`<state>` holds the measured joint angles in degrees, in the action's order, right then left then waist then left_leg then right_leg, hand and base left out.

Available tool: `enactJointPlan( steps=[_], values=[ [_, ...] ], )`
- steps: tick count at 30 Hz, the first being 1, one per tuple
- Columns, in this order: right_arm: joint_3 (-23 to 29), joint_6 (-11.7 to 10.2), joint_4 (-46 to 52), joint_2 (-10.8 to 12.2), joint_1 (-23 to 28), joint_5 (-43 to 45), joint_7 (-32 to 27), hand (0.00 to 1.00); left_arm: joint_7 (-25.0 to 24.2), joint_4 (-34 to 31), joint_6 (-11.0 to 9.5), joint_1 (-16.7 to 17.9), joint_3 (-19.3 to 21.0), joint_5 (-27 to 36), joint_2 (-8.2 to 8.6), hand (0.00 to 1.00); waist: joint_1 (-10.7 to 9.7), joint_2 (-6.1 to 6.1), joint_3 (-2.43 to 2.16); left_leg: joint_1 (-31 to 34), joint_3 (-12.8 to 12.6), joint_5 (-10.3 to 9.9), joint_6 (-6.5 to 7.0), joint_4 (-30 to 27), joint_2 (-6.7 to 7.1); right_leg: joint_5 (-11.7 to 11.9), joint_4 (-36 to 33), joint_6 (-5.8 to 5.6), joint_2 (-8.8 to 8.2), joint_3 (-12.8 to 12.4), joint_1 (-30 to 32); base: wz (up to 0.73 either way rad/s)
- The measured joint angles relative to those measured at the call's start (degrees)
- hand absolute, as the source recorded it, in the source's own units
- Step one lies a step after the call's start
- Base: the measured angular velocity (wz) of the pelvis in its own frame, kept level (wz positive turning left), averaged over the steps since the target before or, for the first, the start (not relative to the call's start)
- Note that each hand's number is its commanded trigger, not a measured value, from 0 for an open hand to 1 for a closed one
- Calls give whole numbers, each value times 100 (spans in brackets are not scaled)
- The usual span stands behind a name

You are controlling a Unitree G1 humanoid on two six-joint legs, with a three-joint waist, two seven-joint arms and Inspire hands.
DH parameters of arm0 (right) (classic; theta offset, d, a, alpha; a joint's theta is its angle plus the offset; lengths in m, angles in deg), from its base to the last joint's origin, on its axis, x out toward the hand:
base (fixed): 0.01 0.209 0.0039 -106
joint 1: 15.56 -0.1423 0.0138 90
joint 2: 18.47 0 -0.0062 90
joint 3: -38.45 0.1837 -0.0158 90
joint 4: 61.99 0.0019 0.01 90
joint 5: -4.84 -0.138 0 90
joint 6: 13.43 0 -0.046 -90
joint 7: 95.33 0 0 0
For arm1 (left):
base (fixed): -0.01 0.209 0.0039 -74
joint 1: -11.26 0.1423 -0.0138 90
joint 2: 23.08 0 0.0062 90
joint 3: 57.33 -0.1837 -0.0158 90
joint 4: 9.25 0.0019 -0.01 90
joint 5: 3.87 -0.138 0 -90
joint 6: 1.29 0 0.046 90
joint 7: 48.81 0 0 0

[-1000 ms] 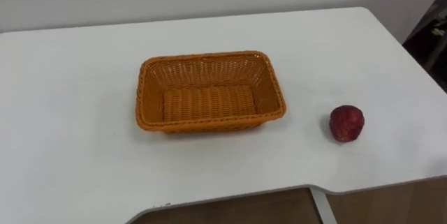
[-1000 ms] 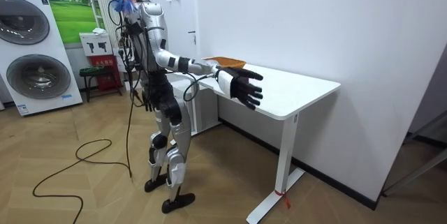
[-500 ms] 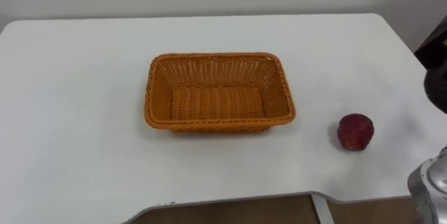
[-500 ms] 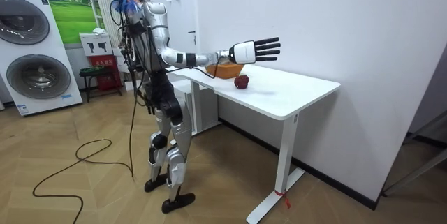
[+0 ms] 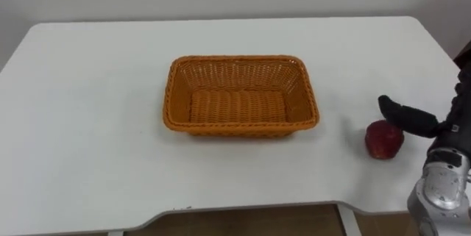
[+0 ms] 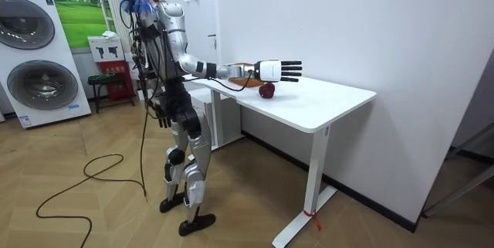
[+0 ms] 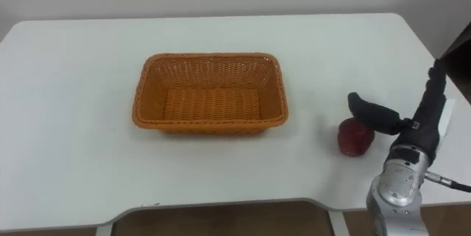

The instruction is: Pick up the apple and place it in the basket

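Note:
A dark red apple (image 5: 384,139) (image 7: 355,137) lies on the white table (image 5: 88,118), to the right of an orange wicker basket (image 5: 171,96) (image 7: 208,127) that holds nothing. My right hand (image 5: 408,116) (image 7: 425,115) comes in from the lower right and hovers just over and behind the apple. Its fingers are straight, so it is open, and its dark thumb reaches over the apple's top. In the room view the hand (image 6: 276,70) is stretched out flat a little above the apple (image 6: 267,90). I stand at the table's long side.
The table's front edge (image 5: 243,210) has a shallow cut-out near me, and its right edge is close to the apple. A white wall runs behind the table. Washing machines (image 6: 38,55) and a dark green stool (image 6: 106,86) stand off at the room view's left.
My right hand has come down from well above the table to just over the apple. The eye view has shifted, so basket and apple sit further right in the picture.

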<state>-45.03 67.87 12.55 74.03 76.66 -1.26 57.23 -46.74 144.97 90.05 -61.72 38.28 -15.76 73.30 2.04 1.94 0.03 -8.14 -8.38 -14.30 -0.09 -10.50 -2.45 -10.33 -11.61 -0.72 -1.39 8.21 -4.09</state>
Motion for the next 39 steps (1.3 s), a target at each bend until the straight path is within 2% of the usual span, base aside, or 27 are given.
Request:
enactJointPlan(
  steps=[4, 11, 19, 32, 33, 34, 39],
  values=[
    [-118, 0, -44, 0, -1, 16, 113, 0, 0, -5, 0, -8, -10, -1, -35, 0, 0, 82, 7, -54, -12, 0, 0, 2, 1, 3, 13, -4, -2, -2, -59, 0],
    [-176, -2, -236, 1, 81, 432, 336, 0, 48, -19, -3, -76, -23, 4, -35, 0, -53, 19, 31, -53, -27, 0, 0, 9, 2, 5, 13, -7, -6, -7, -77, 0],
    [-539, 0, -457, 3, 416, 444, 522, 0, 148, -8, -9, -120, -24, -1, -35, 0, -18, -7, 12, -59, -38, 0, 0, 50, 1, 4, 6, -7, 5, -32, -55, 0],
    [-557, 0, -455, 11, 701, 446, 549, 0, 163, -25, -8, -123, -25, -2, -35, 0, -30, -13, -16, -32, -37, 0, 0, 12, 0, 4, 4, -7, -5, -15, -50, 0],
    [-557, 0, -455, 11, 715, 445, 549, 68, 163, -25, -8, -122, -26, -2, -35, 0, -36, -15, -18, -38, -37, 0, 0, 10, 0, 4, 4, -7, -6, -16, -53, 0],
    [-558, -5, -469, 11, 738, 445, 549, 100, 167, -25, -8, -122, -27, -2, -35, 0, -40, -18, -19, -50, -37, 0, 0, 8, 0, 4, 3, -7, -5, -16, -63, 0],
    [-567, -114, -702, 12, 775, 642, 507, 100, 299, -24, -10, -108, -27, 3, -34, 0, -41, -22, -29, -60, -34, -2, 0, -14, 0, 5, 5, -6, -6, -12, -73, 0]
  ],
)
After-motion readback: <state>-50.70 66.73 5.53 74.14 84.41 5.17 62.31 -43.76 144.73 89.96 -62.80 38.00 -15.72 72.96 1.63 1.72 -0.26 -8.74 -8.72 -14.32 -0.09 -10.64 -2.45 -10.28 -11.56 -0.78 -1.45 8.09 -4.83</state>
